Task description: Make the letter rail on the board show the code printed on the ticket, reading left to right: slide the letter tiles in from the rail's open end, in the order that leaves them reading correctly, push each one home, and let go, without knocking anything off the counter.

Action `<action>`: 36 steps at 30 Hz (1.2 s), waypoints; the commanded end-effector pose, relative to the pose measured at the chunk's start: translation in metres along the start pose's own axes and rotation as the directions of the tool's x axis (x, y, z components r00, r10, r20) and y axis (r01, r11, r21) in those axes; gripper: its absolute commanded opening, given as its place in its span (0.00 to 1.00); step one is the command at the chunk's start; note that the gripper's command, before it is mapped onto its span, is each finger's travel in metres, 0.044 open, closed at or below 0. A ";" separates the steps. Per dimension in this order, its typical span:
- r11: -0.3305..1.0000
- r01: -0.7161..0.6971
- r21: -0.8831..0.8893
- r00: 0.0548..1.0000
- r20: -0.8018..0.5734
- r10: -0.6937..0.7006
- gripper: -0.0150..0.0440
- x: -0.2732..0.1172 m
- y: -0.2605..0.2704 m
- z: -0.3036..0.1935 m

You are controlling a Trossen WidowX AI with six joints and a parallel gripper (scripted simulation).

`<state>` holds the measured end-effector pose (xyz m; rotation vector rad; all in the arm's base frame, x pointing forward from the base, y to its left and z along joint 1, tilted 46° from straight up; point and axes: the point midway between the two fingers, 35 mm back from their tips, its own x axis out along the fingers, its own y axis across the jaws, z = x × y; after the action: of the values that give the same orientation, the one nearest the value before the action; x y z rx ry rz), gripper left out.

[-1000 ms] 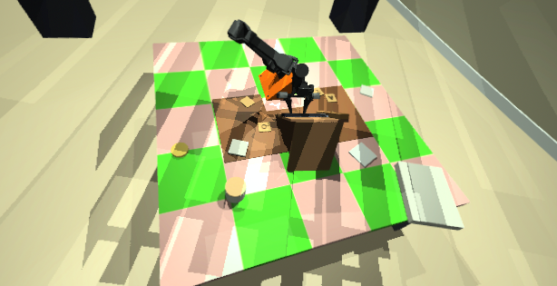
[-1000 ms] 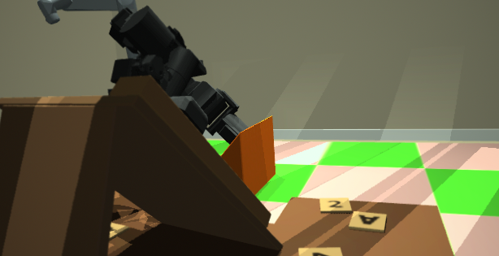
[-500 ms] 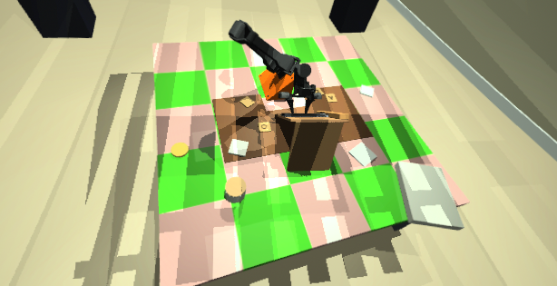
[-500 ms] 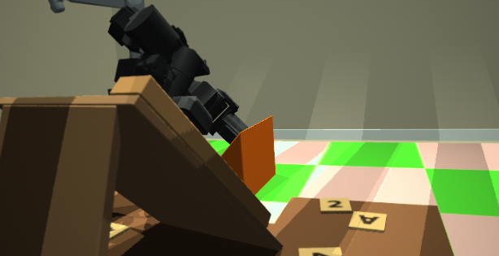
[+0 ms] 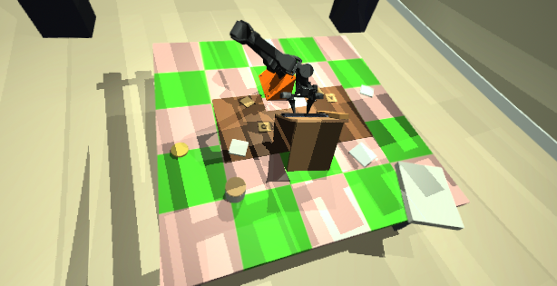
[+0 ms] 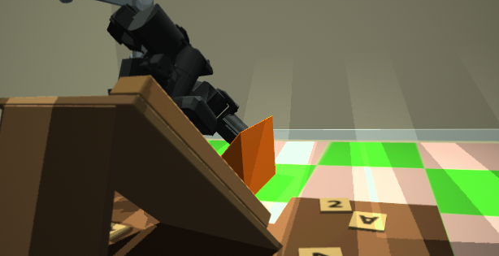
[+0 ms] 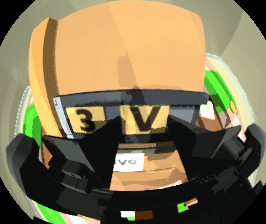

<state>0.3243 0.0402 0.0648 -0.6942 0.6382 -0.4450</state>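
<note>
My gripper [image 5: 301,112] [image 7: 144,119] is at the rail on the sloping board [image 5: 313,146] [image 6: 73,158] [image 7: 129,50], shut on the V tile [image 7: 154,120]. The V tile stands upright-reading in the dark rail [image 7: 129,97]. The 3 tile [image 7: 85,120] sits to its left by the rail's left end, with a narrow gap between them. The ticket [image 7: 132,161] [image 5: 300,102] is partly hidden by the fingers; only its last characters, seemingly VO, show. Loose tiles include the 2 [image 6: 335,205], the A [image 6: 367,221] and another tile [image 5: 264,127]. The fingertips are hidden in the exterior view.
An orange wedge-like block [image 5: 277,85] [image 6: 260,154] stands beside the arm. A brown mat [image 5: 227,119] lies under the board. A yellow disc [image 5: 180,149], a round cylinder [image 5: 235,190], white cards [image 5: 239,147] [image 5: 363,154] and a large pale slab [image 5: 428,194] lie around.
</note>
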 end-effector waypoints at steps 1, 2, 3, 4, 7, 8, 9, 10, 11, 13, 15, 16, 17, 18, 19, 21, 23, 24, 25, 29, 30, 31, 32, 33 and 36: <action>1.000 0.003 0.000 1.000 -0.003 -0.003 0.25 0.001 0.003 -0.001; 1.000 0.003 0.000 1.000 -0.003 -0.003 0.25 0.001 0.004 -0.001; 1.000 0.003 0.000 1.000 -0.003 -0.003 0.25 0.001 0.004 -0.001; 1.000 0.003 0.000 1.000 -0.003 -0.003 0.25 0.001 0.005 -0.001; 1.000 0.002 0.000 1.000 -0.003 -0.002 0.25 0.001 0.006 -0.001; 1.000 0.002 0.001 1.000 -0.003 -0.002 0.25 0.001 0.007 -0.001; 1.000 0.002 0.001 1.000 -0.003 -0.002 0.25 0.001 0.007 -0.001; 1.000 0.002 0.001 1.000 -0.003 -0.002 0.25 0.001 0.008 -0.001; 1.000 0.002 0.001 1.000 -0.003 -0.002 0.25 0.001 0.008 -0.001; 1.000 0.002 0.001 1.000 -0.003 -0.002 0.25 0.001 0.009 -0.001; 1.000 0.002 0.001 1.000 -0.003 -0.002 0.25 0.001 0.010 -0.001; 1.000 0.002 0.001 1.000 -0.003 -0.002 0.25 0.001 0.011 -0.001; 1.000 0.002 0.001 1.000 -0.003 -0.002 0.25 0.001 0.011 -0.001; 1.000 0.002 0.001 1.000 -0.003 -0.002 0.25 0.001 0.011 -0.001; 1.000 0.002 0.001 1.000 -0.003 -0.002 0.25 0.001 0.011 -0.001; 1.000 -0.001 0.000 1.000 0.000 0.001 0.30 0.000 0.010 0.000; 1.000 -0.001 0.000 1.000 0.000 0.001 0.39 0.000 0.010 0.000; 1.000 -0.001 0.000 1.000 0.000 0.001 0.43 0.000 0.010 0.000; 1.000 -0.001 0.000 1.000 0.000 0.001 0.48 0.000 0.010 0.000; 1.000 0.001 0.000 1.000 -0.001 -0.001 0.65 -0.001 0.010 0.000; 1.000 0.002 0.001 1.000 -0.002 -0.002 0.70 -0.002 0.010 0.000; 1.000 0.002 0.001 1.000 -0.003 -0.002 0.74 -0.004 0.010 0.000; 1.000 0.002 0.001 1.000 -0.003 -0.002 0.75 -0.006 0.010 0.000; 1.000 0.002 0.001 1.000 -0.003 -0.002 0.75 -0.007 0.010 0.000; 1.000 0.002 0.001 1.000 -0.003 -0.002 0.75 -0.008 0.010 0.001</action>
<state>0.3221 0.0479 0.0581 -0.6995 0.6505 -0.4511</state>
